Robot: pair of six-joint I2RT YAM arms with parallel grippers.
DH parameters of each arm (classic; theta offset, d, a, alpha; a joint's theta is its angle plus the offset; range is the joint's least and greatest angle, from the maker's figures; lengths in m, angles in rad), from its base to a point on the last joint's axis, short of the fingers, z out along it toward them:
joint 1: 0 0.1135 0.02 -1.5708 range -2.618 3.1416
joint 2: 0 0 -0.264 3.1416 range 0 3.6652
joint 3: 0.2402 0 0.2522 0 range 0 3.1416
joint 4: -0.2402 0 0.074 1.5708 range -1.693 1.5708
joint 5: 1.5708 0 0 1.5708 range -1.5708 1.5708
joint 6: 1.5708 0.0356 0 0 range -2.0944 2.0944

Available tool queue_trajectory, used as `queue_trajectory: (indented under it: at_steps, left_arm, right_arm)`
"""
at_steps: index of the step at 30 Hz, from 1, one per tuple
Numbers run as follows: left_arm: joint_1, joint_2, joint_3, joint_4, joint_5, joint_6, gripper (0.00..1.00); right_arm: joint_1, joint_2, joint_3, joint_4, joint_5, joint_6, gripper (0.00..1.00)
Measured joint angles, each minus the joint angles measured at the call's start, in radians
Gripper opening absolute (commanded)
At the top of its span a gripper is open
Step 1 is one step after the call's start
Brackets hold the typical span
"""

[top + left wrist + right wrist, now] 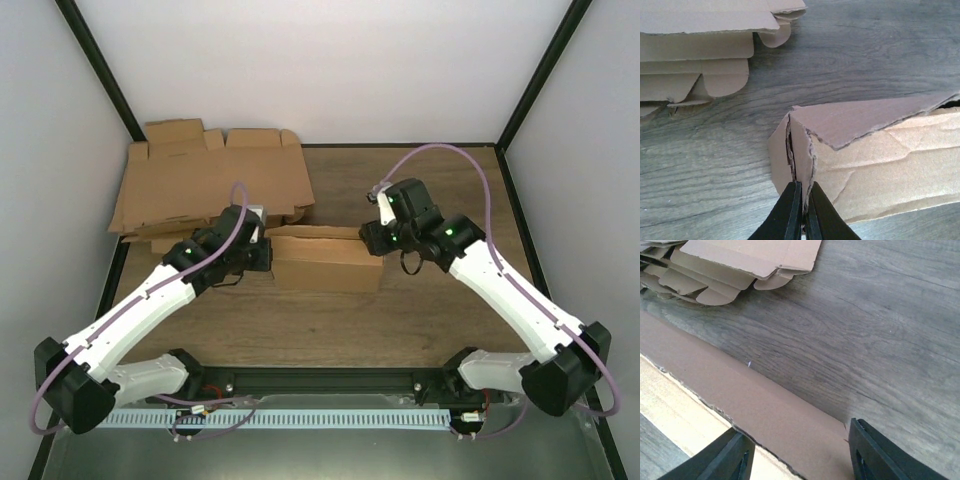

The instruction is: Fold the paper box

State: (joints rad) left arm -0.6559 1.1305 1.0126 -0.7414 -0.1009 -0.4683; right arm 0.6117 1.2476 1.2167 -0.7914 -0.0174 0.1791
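REMOTE FOLDING RIG: The paper box [325, 262] lies partly formed in the middle of the wooden worktop [420, 320], between my two arms. Its long side runs left to right, and a stack of flat blanks [205, 185] sits just beyond it at the far left. My left jaws are pinched together on the doubled cardboard at the box's left end. My right jaws stand apart at the right end, straddling a long flap without gripping it. I judge the board light and fairly stiff, though creased and ragged along its cut edges. It should bend readily at the scores and buckle or tear if squeezed mid-panel. The best hold, to my eye, is a flap edge close to a fold line, with the other end pinned so the light box cannot slide.
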Motion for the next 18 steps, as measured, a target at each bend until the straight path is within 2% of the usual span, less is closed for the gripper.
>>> queue_trajectory:
  at_steps: [3,6,7,12,18]
  left_arm:
    - [-0.003,0.003,0.0,0.005,0.013,0.0,0.05]
    - [-0.005,0.003,0.0,0.007,0.022,0.0,0.05]
    - [-0.005,0.003,0.0,0.007,0.024,0.0,0.05]
    - [-0.005,0.002,0.0,0.007,0.028,0.0,0.05]
    - [-0.005,0.001,0.0,0.007,0.031,0.0,0.05]
  right_arm:
    - [0.002,-0.035,-0.009,-0.026,0.004,0.0,0.52]
    - [0.002,-0.044,-0.01,-0.059,0.011,0.006,0.67]
    - [0.002,-0.044,-0.01,-0.064,0.015,0.015,0.69]
    - [0.003,-0.068,-0.036,-0.108,0.055,0.023,0.69]
    - [0.004,-0.121,-0.043,-0.146,0.076,0.042,0.61]
